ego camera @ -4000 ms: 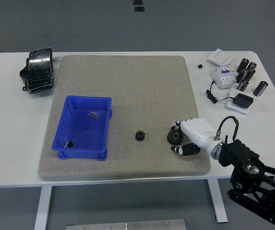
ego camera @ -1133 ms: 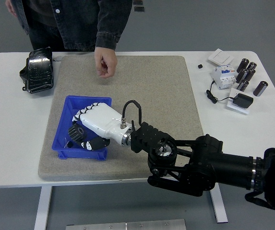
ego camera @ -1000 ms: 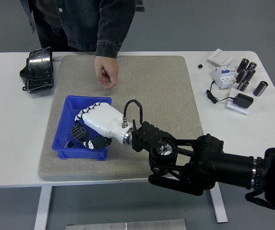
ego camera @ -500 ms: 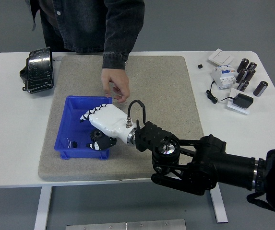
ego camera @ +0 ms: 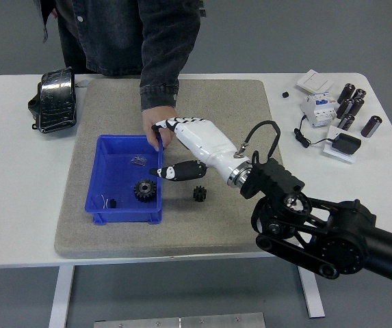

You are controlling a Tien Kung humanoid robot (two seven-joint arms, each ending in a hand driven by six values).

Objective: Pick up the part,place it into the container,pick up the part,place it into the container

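Reaching in from the lower right, the black right arm is seen crossing the near edge of the grey mat (ego camera: pixel 216 225), and its white right hand (ego camera: pixel 185 147) is held above the mat just beside the blue container (ego camera: pixel 97 205), with the fingers extended and nothing gripped. Near the front of that container a large black gear (ego camera: pixel 145 190) is seen lying flat on the floor of the bin, so the first placement is judged complete. A small dark piece (ego camera: pixel 113 202) and a bit of pale wire also lie in the bin, with a small metal item (ego camera: pixel 137 161) towards its back. Outside the bin, just to its right on the mat, a small black gear (ego camera: pixel 199 193) is left untouched; picking it up and placing it inside is judged to be what remains. The robot's left hand is not shown. Further back, a person's hand (ego camera: pixel 157 125) is held at the container's far right corner, seemingly gripping the rim. Beyond that, a black bundle (ego camera: pixel 55 100) lies at the table's far left, and assorted electrical parts (ego camera: pixel 332 109) are grouped at the far right.
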